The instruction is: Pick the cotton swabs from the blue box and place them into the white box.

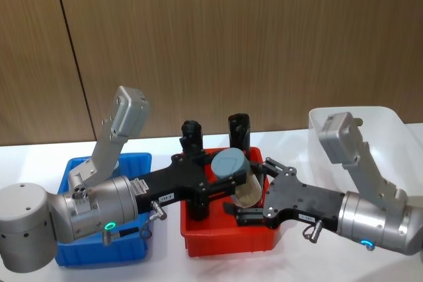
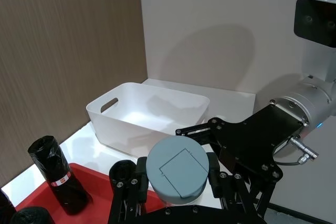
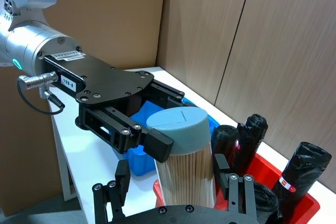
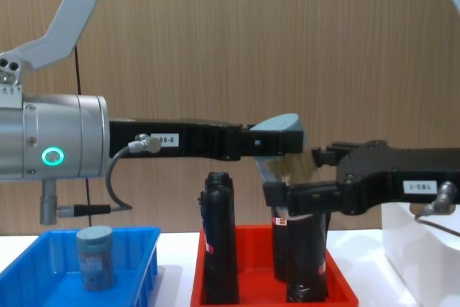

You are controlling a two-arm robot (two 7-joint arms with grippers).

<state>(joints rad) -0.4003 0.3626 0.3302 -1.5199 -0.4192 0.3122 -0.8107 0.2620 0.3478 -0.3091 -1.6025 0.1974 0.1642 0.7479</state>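
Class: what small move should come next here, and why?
Probably the right pincer should close on the swab tub: the left pincer grips its lid above the red tray, while the right's fingers flank its body with a gap.

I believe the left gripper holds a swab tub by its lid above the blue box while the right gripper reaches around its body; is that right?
Not quite: in the head view the left gripper holds the swab tub above the red tray, not the blue box. The right gripper does reach around its body.
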